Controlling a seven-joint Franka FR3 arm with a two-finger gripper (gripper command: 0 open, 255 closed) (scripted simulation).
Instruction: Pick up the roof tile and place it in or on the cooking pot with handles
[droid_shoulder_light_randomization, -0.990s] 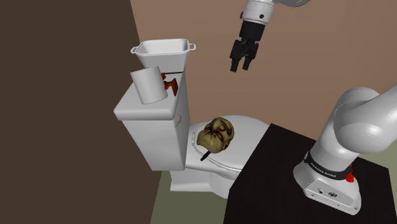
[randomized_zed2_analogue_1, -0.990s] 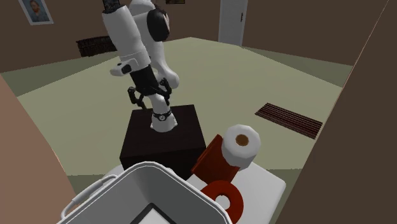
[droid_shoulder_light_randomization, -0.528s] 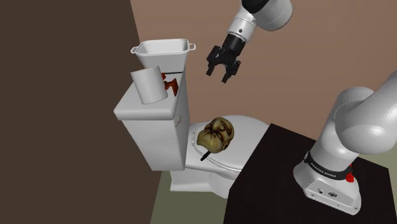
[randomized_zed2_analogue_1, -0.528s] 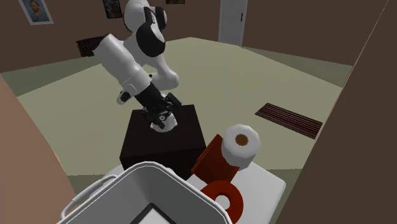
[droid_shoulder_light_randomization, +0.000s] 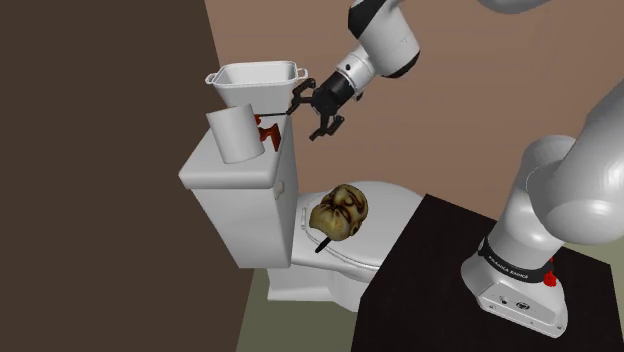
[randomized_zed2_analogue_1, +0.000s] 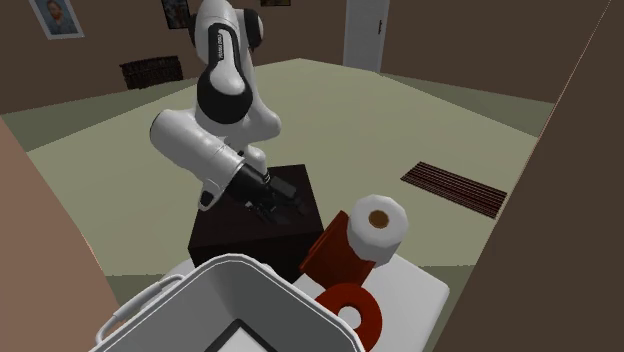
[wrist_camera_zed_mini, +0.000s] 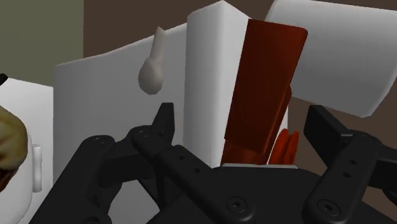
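Note:
The roof tile (randomized_zed2_analogue_1: 334, 256) is a dark red slab standing tilted on the toilet tank lid (droid_shoulder_light_randomization: 230, 172), between the white cooking pot with handles (droid_shoulder_light_randomization: 255, 84) and a white paper roll (droid_shoulder_light_randomization: 233, 134). In the shoulder view only a red sliver of the tile (droid_shoulder_light_randomization: 266, 130) shows. My black gripper (droid_shoulder_light_randomization: 309, 117) hangs level with the pot's side, to the shoulder view's right of the tank, turned sideways toward it. In the wrist view the gripper (wrist_camera_zed_mini: 245, 130) is open, its fingers (wrist_camera_zed_mini: 163, 129) wide apart, with the tile (wrist_camera_zed_mini: 264, 89) ahead between them and untouched.
A red ring (randomized_zed2_analogue_1: 353, 311) lies on the lid beside the tile. A brown mask-like head (droid_shoulder_light_randomization: 340, 210) rests on the toilet seat. The tank's flush lever (wrist_camera_zed_mini: 153, 66) sticks out of its side. The dark stand (droid_shoulder_light_randomization: 450, 290) sits to the shoulder view's right. Brown walls close in behind.
The arm has swung down and toward the shoulder view's left, bringing the gripper from high above the seat to beside the pot and tank. The gripper turned sideways and stayed open.

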